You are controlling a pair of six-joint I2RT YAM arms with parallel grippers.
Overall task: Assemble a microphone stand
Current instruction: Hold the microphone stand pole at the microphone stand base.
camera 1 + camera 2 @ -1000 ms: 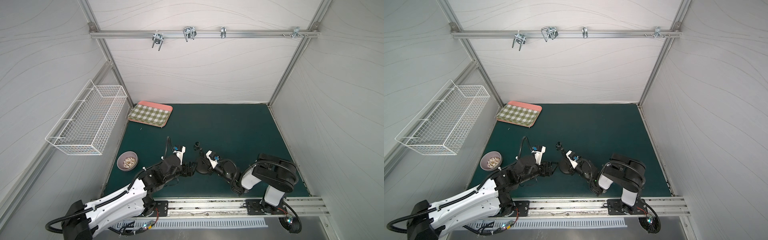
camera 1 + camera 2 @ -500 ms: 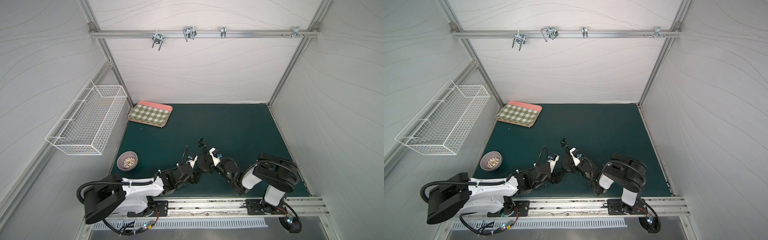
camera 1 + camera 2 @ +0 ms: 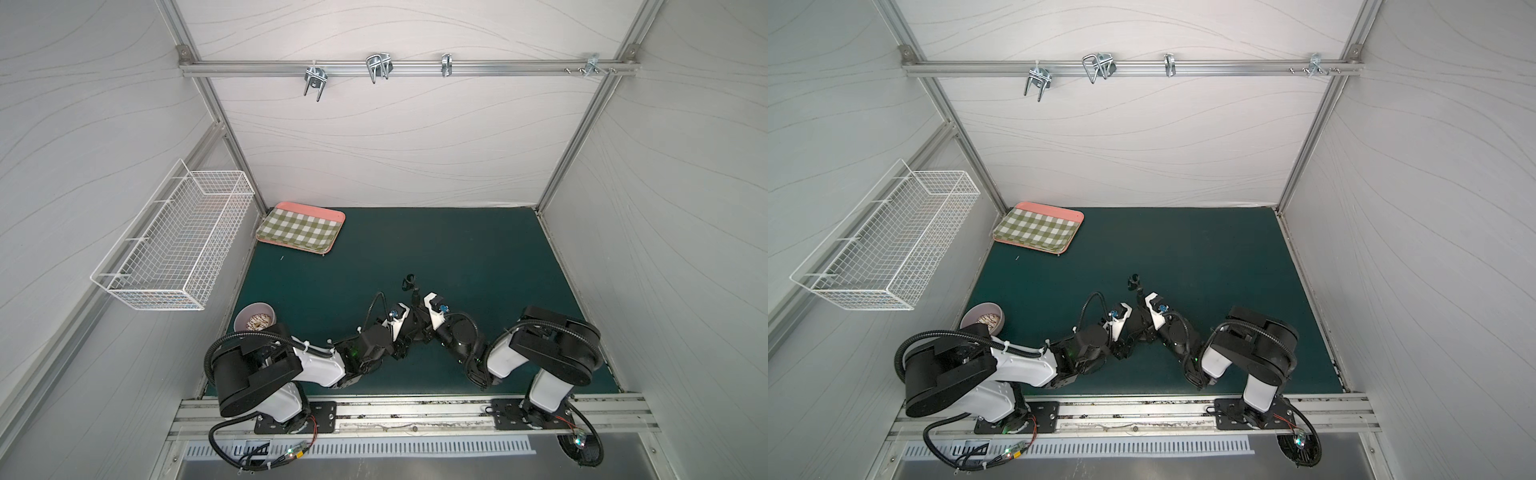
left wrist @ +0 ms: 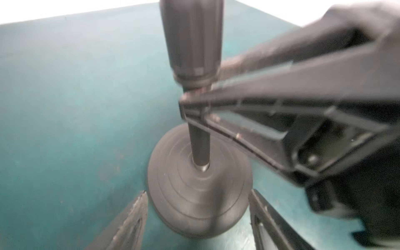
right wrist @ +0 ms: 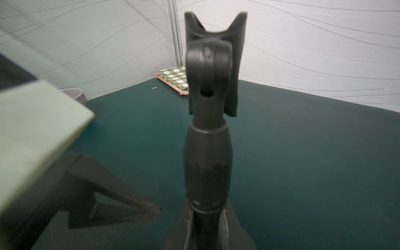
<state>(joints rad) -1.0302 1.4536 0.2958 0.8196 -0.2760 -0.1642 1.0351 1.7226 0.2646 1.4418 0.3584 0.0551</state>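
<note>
The black microphone stand stands upright on the green mat. In the left wrist view its thin rod (image 4: pixel 199 142) is seated in the middle of the round base (image 4: pixel 194 194). My right gripper (image 5: pixel 207 229) is shut on the rod just under the collar. The thick collar (image 5: pixel 206 168) and the U-shaped clip (image 5: pixel 214 43) rise above it. My left gripper (image 4: pixel 199 201) spans the base, with its fingertips (image 4: pixel 138 207) against the rim on both sides. In both top views only the clip (image 3: pixel 409 282) (image 3: pixel 1133 282) shows above the two wrists. The base is hidden there.
A green checked tray (image 3: pixel 301 227) lies at the far left corner. A small bowl (image 3: pixel 254 322) sits near the left arm's shoulder. A white wire basket (image 3: pixel 174 245) hangs on the left wall. Metal hooks (image 3: pixel 378 68) hang from the rail on the back wall.
The left arm has folded back low and swung its gripper round to the base, with its jaws narrowing. The right gripper and the stand have shifted slightly to the right.
</note>
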